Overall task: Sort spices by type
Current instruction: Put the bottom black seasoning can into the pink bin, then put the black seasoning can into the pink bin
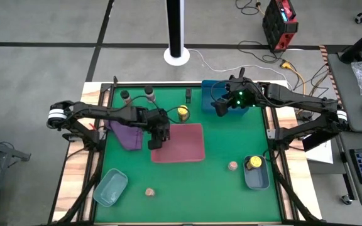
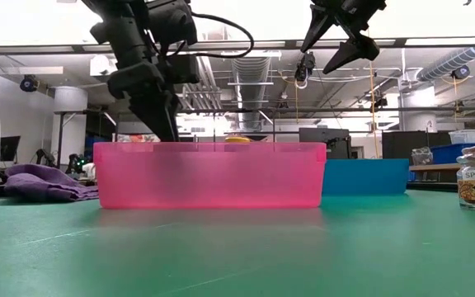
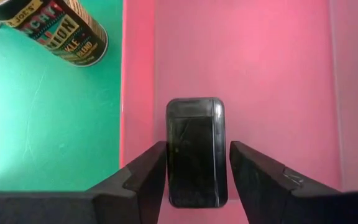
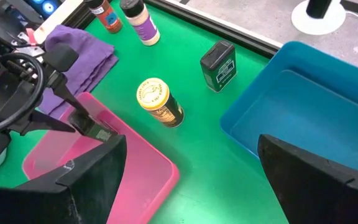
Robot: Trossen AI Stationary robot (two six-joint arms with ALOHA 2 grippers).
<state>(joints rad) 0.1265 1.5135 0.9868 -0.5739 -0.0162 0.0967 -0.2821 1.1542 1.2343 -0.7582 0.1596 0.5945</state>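
My left gripper [image 1: 156, 139] reaches down into the left end of the pink tray [image 1: 190, 150] and is shut on a black square tin [image 3: 195, 152]. My right gripper [image 4: 191, 168] hangs open and empty above the blue tray [image 4: 316, 106] near the far edge. Standing on the mat are a second black tin [image 4: 219, 64], a yellow-capped jar [image 4: 159, 101], two shakers [image 1: 125, 95] [image 1: 149, 93] by the far edge, and two pale round-topped jars [image 1: 232, 166] [image 1: 149, 192]. Another yellow-capped jar [image 1: 252, 163] stands in a grey-blue tray [image 1: 256, 179]. My left gripper has the black tin's two long sides [image 3: 173, 162] pinched between its fingers, about halfway along the tin. The fingers [image 3: 148, 174] come from above, pointing down into the pink tray, and lie along the tin. Whether the tin rests on the tray floor I cannot tell.
A purple cloth [image 1: 127, 133] lies just left of the pink tray. A second grey-blue tray [image 1: 110, 187] sits at the near left. The pink tray's wall [image 3: 135, 93] runs close beside my left fingers. Open green mat lies between the pink tray and the near edge.
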